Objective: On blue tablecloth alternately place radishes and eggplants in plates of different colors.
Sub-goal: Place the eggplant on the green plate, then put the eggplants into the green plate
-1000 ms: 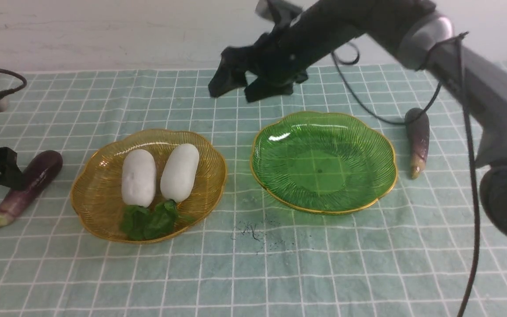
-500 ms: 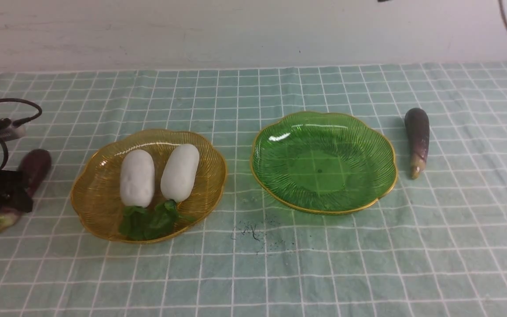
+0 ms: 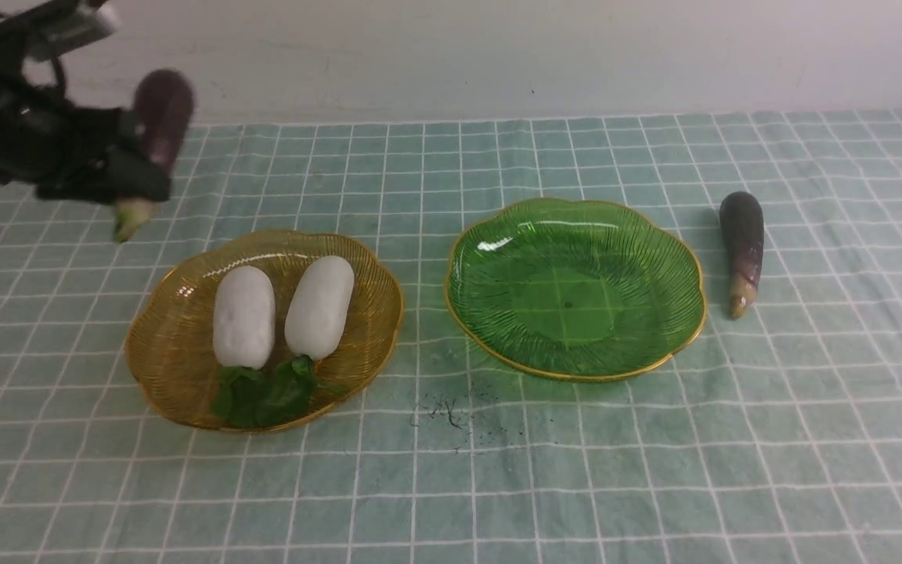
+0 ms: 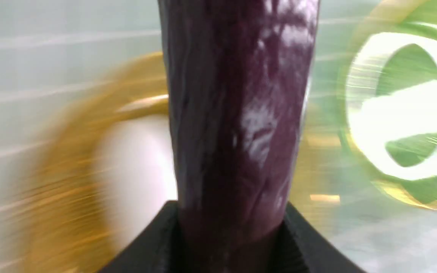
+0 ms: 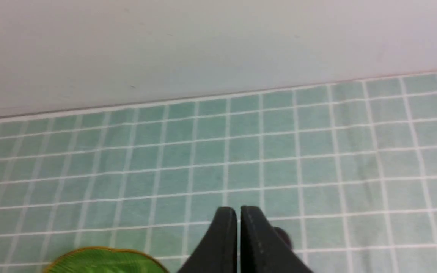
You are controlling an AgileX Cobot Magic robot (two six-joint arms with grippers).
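My left gripper (image 3: 134, 168) is shut on a dark purple eggplant (image 3: 155, 129) and holds it in the air at the far left, above the blue tablecloth (image 3: 451, 470). The left wrist view shows the eggplant (image 4: 237, 121) close up between the jaws. Two white radishes (image 3: 244, 316) (image 3: 319, 305) lie side by side in the amber-yellow plate (image 3: 155, 368). The green plate (image 3: 576, 235) holds nothing. A second eggplant (image 3: 742, 247) lies on the cloth right of the green plate. My right gripper (image 5: 238, 216) is shut and empty; it does not show in the front view.
A small dark smudge (image 3: 447, 411) marks the cloth in front of the plates. A pale wall (image 3: 451, 55) rises behind the cloth's far edge. The green plate's rim (image 5: 104, 252) shows in the right wrist view.
My left gripper has closed on the left eggplant and lifted it off the cloth, up and toward the back. The right arm has pulled out of the front view.
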